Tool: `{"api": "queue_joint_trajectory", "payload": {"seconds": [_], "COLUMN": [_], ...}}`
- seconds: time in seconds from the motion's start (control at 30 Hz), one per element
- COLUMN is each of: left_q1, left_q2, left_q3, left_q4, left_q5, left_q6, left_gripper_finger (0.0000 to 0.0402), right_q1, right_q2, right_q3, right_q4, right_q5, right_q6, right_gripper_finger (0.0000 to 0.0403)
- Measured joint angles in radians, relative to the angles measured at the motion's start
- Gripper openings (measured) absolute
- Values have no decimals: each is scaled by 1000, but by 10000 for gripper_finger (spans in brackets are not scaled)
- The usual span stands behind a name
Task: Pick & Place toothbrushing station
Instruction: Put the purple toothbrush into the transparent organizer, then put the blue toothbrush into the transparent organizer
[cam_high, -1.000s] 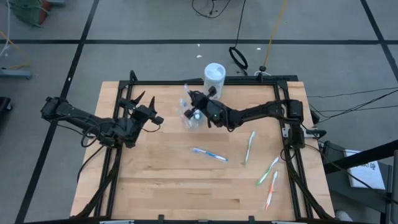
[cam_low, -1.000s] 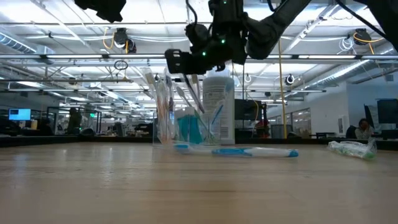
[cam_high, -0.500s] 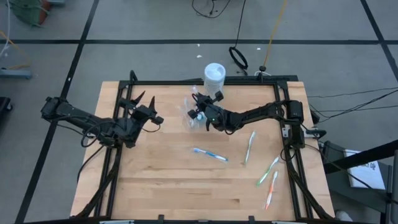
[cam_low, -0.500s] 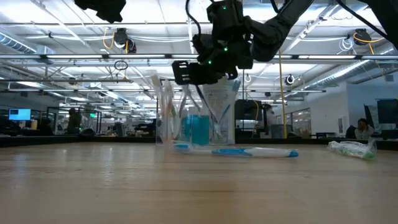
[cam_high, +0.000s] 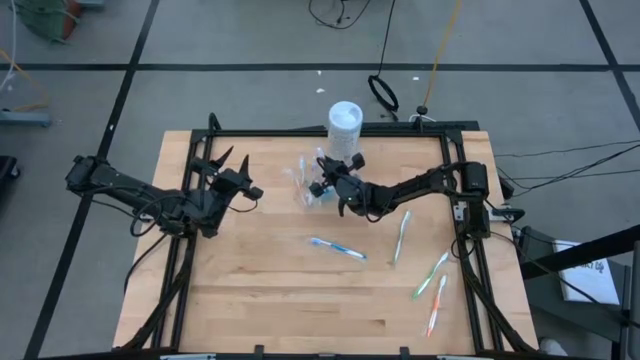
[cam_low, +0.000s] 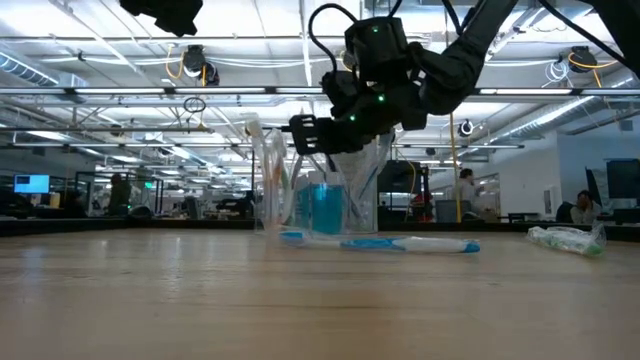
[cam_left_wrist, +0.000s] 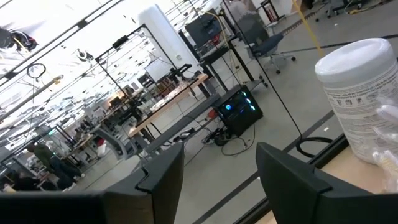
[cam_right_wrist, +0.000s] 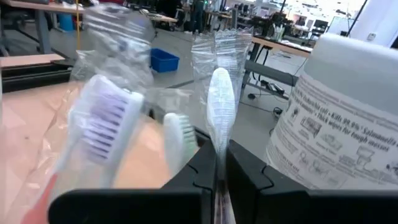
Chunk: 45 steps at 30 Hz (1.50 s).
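The right hand is pinching a wrapped toothbrush above the clear cup – brushes already inside, four lying in front of it on the table; the left hand is waiting, spread

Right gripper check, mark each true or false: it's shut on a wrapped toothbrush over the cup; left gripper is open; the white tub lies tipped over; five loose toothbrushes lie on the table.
1. The right gripper is shut on a wrapped toothbrush over the cup: true.
2. The left gripper is open: true.
3. The white tub lies tipped over: false, it stands upright.
4. Five loose toothbrushes lie on the table: false, four show.
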Motion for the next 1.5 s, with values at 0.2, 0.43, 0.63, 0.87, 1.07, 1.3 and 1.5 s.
{"api": "queue_joint_trajectory", "payload": {"seconds": [0.2,0.43,0.63,0.87,1.07,1.3,1.5], "left_q1": [0,0,0,0,-9,-24,-5], "left_q2": [0,0,0,0,0,0,0], "left_q3": [0,0,0,0,0,0,0], "left_q4": [0,0,-1,-33,-75,-140,-191], "left_q5": [0,0,0,1,77,471,863], "left_q6": [-6,-11,-20,-68,-124,-230,-349], "left_gripper_finger": [207,207,207,207,207,207,207], "right_q1": [18,29,72,150,228,308,324], "right_q2": [0,-52,-113,-187,-275,-337,-307], "right_q3": [-10,-10,-10,-10,-9,-10,-10], "right_q4": [0,-13,-120,-238,-401,-712,-771], "right_q5": [0,31,104,105,58,-327,-601], "right_q6": [-18,-67,-133,-126,-39,187,293], "right_gripper_finger": [37,77,118,156,166,160,161]}}
